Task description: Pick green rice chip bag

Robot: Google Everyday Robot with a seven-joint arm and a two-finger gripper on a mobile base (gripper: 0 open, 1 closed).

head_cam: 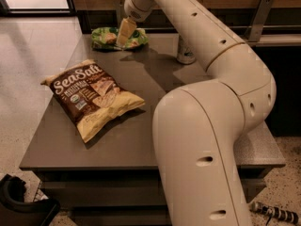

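The green rice chip bag (102, 36) lies at the far edge of the grey table (56, 145), crinkled, with tan chips pictured on it. My gripper (124, 33) hangs from the long cream arm and points down right over the bag's middle, still some way above its surface. It hides part of the bag.
A larger brown-and-cream "Sea Salt" chip bag (91, 98) lies on the left half of the table. A soda can (185, 54) stands at the far right, partly hidden behind my arm. My arm's big links (207, 140) cover the table's right side. A dark object (19, 204) sits on the floor at lower left.
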